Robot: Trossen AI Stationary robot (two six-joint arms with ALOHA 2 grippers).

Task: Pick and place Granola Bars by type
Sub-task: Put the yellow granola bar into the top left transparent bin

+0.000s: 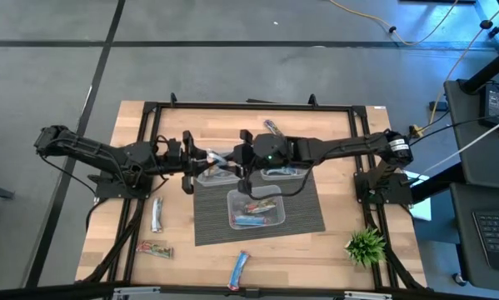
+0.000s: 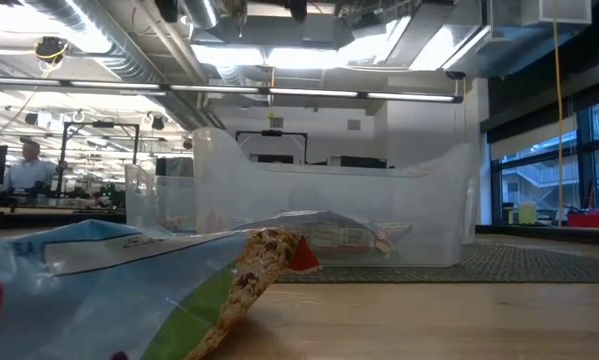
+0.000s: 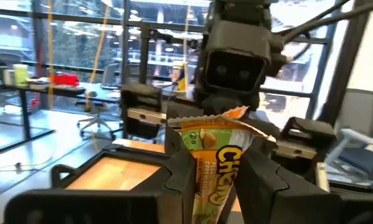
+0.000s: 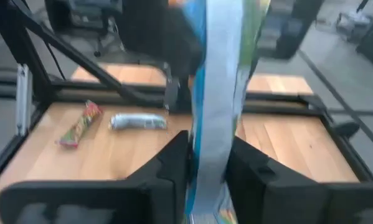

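Left of centre in the high view, your left gripper (image 1: 201, 161) is clamped on a glossy green-yellow bar (image 3: 214, 168). Just right, the right gripper (image 1: 242, 160) pinches the same crinkled foil wrapper, above the clear tubs (image 1: 256, 209) on the ribbed grey mat (image 1: 303, 212).

Both arms crowd the middle of the bench (image 1: 341, 242), the left tool (image 1: 201, 163) and right tool (image 1: 242, 160) nearly meeting over the back tubs (image 1: 270, 173); no gap there; the front tub (image 1: 256, 209) on the grey mat (image 1: 303, 212) lies open from above; bars (image 1: 157, 213) dot the left front; the plant (image 1: 366, 247) blocks the right front corner.
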